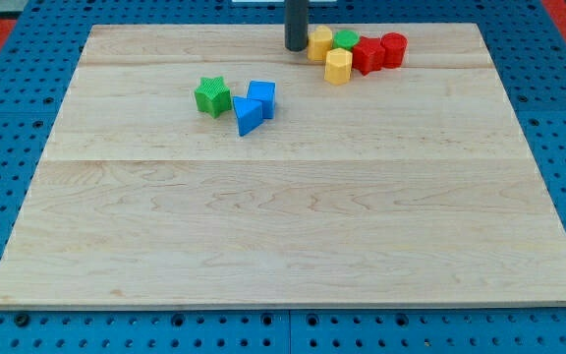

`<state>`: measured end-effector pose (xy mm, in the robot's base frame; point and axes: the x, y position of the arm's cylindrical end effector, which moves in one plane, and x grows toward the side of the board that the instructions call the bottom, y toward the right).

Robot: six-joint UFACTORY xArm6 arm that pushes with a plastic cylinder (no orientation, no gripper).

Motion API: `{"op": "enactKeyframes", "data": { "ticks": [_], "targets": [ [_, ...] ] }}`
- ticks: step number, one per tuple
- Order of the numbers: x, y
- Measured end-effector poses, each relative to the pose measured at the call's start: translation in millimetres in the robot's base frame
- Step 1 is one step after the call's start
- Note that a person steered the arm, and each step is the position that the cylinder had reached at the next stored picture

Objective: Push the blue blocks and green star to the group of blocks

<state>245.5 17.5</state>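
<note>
Camera view: no jaws on this arm, only a dark rod; my tip (296, 47) resting on the wooden table (283, 226) near the view's top. Just right of my tip, a cluster: two yellow blocks (320, 43) (338, 67), a green block (346, 40), two red blocks (367, 54) (393, 49). Well apart, down-left of my tip: green star (212, 96), blue triangle (247, 116) and blue cube (262, 97) touching.

My tip (296, 47) stands upright on the board near the view's top, rod vertical.
</note>
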Motion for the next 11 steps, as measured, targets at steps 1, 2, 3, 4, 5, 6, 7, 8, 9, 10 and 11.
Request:
{"op": "enactKeyframes", "data": {
  "ticks": [1,2,3,4,5,6,7,8,9,10,11],
  "targets": [
    [20,-14],
    [20,-99],
    [33,-162],
    [90,-166],
    [112,-115],
    [119,-57],
    [119,-30],
    [110,-7],
    [85,-7],
    [113,-10],
    [118,-77]
  ]
}}
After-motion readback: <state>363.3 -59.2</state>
